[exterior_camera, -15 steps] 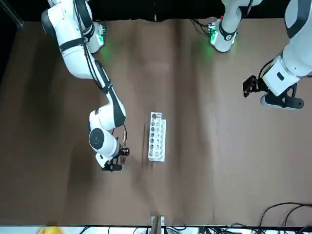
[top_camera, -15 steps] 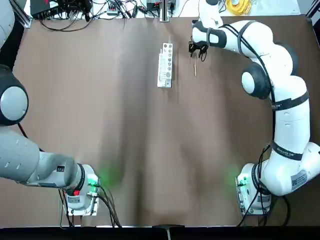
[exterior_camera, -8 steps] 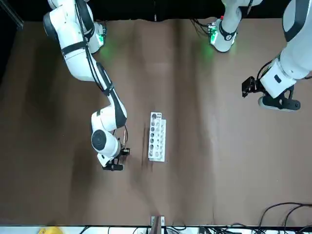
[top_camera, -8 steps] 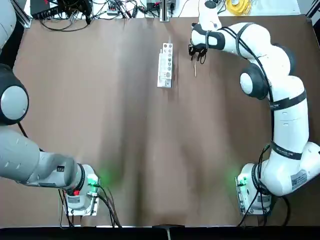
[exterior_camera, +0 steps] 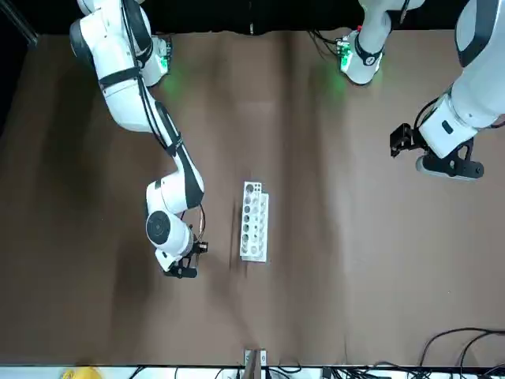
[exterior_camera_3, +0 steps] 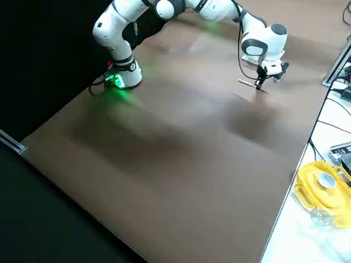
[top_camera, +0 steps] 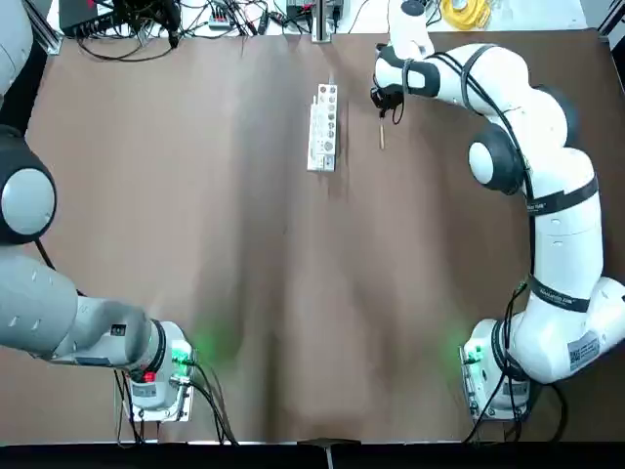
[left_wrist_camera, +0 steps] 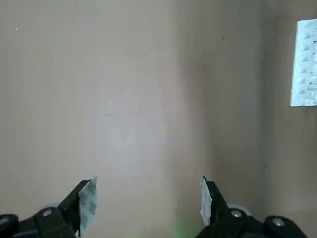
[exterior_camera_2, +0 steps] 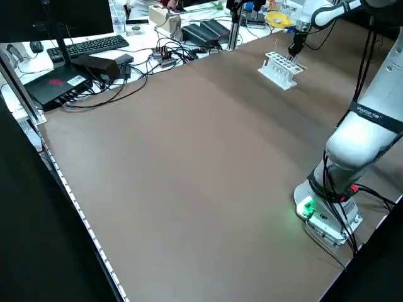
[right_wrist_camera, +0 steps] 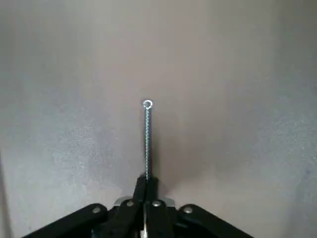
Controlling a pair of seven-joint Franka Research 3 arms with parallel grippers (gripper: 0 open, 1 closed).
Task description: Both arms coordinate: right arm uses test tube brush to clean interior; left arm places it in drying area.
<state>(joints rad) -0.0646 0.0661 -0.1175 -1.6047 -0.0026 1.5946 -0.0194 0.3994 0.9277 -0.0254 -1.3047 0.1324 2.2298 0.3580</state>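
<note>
Right gripper (right_wrist_camera: 147,181): two black fingers closed together, pinching the test tube brush (right_wrist_camera: 147,141) between them. In the right wrist view the brush's twisted-wire shaft runs out past the fingertips and ends in a small loop. Gripper and brush are at the far side of the table (top_camera: 244,244), on the robot's right. Whether the brush touches the tabletop: cannot tell.

Near the brush, toward the robot's left: white rectangular rack with round holes (top_camera: 323,128), standing apart from the right gripper, its long side running from near to far.

Right arm (top_camera: 566,239), black bands round its lower segment, reaches forward and bends inward at the far side.

Left gripper (left_wrist_camera: 146,206): fingers wide apart, nothing between them, over the robot's left side of the table. Rack well apart from it. Left arm (top_camera: 73,313), small black label on lower segment.

Beyond the far edge: tangled black cables (top_camera: 146,20), yellow item (top_camera: 466,13).
</note>
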